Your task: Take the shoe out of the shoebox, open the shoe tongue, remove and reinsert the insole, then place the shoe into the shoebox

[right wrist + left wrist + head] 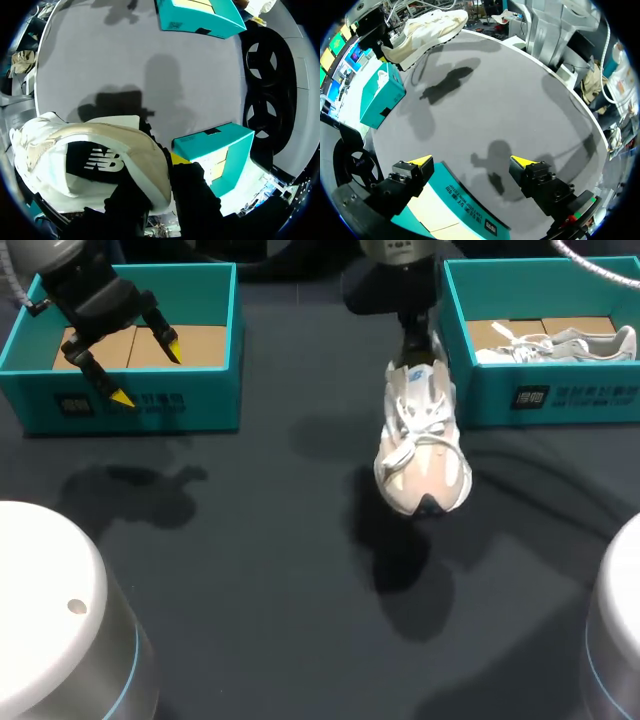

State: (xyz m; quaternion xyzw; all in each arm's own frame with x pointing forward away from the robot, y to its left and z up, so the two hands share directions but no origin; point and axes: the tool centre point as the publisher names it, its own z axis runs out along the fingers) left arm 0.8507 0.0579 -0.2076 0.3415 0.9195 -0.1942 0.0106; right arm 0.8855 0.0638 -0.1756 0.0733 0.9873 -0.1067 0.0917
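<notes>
Right claw [414, 344] clenched on the heel of the white shoe [422, 445]: one yellow tip shows outside the heel collar in the right wrist view. Shoe hangs roughly level, clear of the dark table [250, 540], its shadow beneath, just beside the right shoebox [540, 400]. A second white shoe [560, 345] lies in that box. Left claw [147, 372] released, fingers wide apart, hovering over the front wall of the left shoebox [150, 405].
</notes>
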